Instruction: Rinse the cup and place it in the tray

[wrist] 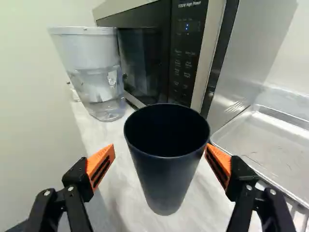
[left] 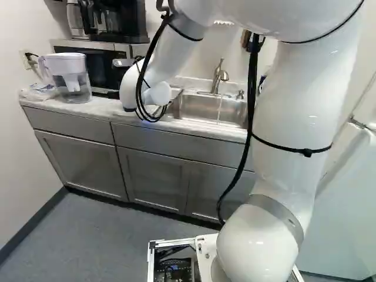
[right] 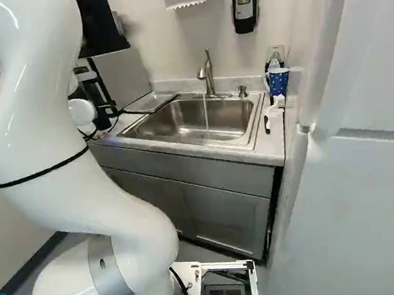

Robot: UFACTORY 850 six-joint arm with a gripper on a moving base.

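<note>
Claw (wrist: 161, 148) was released, holding nothing; dark cup (wrist: 166, 183) stood upright on the desk (wrist: 116, 186) between its pads, tray (wrist: 275, 145) at 2 o'clock. Risk: the 3 o'clock pad (wrist: 219, 162) sat closer to the rim, so off-centre closing could have tipped it.

The cup (wrist: 166, 164), dark navy, tapering and open-topped, is standing upright on the desk (wrist: 207, 208) between the parted fingers of the end effector (right: 102, 118). The tray (wrist: 275, 140), shallow, metallic and rimmed, is lying flat, ahead of the end effector and to one side.
</note>
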